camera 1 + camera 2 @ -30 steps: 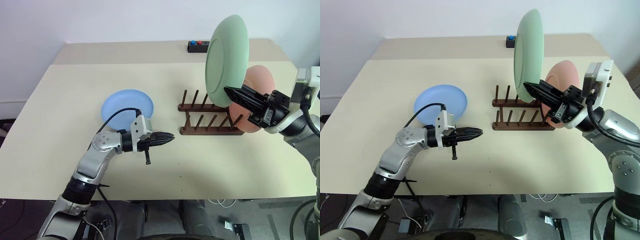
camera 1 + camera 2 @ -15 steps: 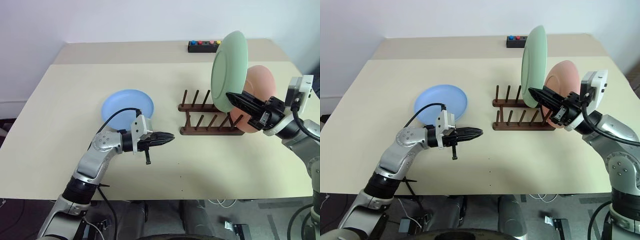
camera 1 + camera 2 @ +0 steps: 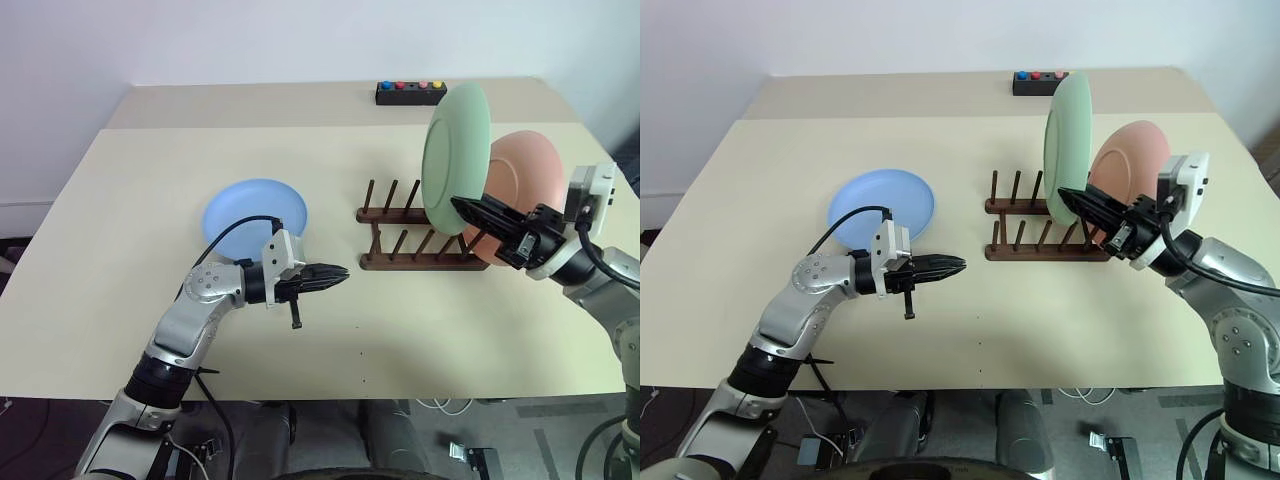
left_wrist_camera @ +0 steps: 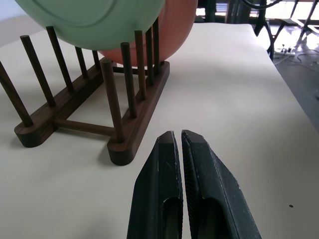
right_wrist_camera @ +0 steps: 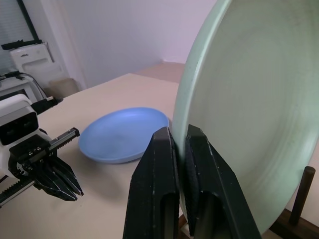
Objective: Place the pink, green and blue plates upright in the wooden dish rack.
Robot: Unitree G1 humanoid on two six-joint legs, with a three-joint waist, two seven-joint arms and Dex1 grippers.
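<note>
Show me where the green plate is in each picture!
Left eye view: green plate, upright over the wooden dish rack.
Right eye view: same spot, seen edge-on.
Left wrist view: along the top.
Right wrist view: pinched by the right gripper.
Shared landmark: the rack's pegs.

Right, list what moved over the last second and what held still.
The right gripper, shut on the green plate, lowered it upright toward the wooden dish rack, just beside the pink plate already standing there. The left gripper stayed shut and still; the blue plate stayed flat on the table.

Green plate upright over rack, pink racked.
</note>
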